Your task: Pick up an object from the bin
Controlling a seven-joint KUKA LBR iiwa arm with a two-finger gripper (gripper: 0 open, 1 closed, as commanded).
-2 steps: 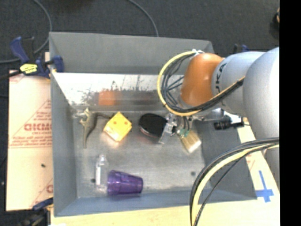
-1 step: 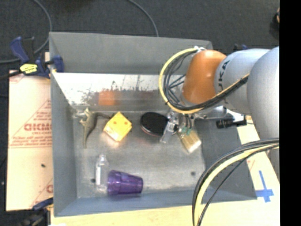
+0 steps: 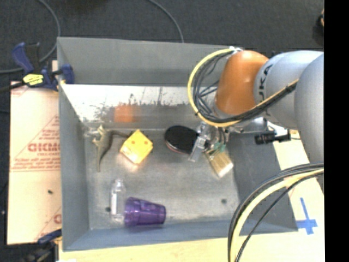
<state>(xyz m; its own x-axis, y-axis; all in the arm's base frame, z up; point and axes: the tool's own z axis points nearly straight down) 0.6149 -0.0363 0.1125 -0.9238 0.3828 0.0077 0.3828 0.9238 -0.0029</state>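
Gripper [image 3: 209, 149] low at right-centre of bin [image 3: 180, 192], btwn black oval disc [image 3: 175, 137] on view-left & pale tan block [image 3: 222, 164] just below it. Close against both; can't tell if jaws are apart or closed, or gripping either. Yellow dotted block [image 3: 136, 146], purple cup [image 3: 145, 212] & clear bottle [image 3: 116, 198] lie well apart from gripper, view-left.

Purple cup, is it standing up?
No, the purple cup lies on its side, beside a small clear bottle.
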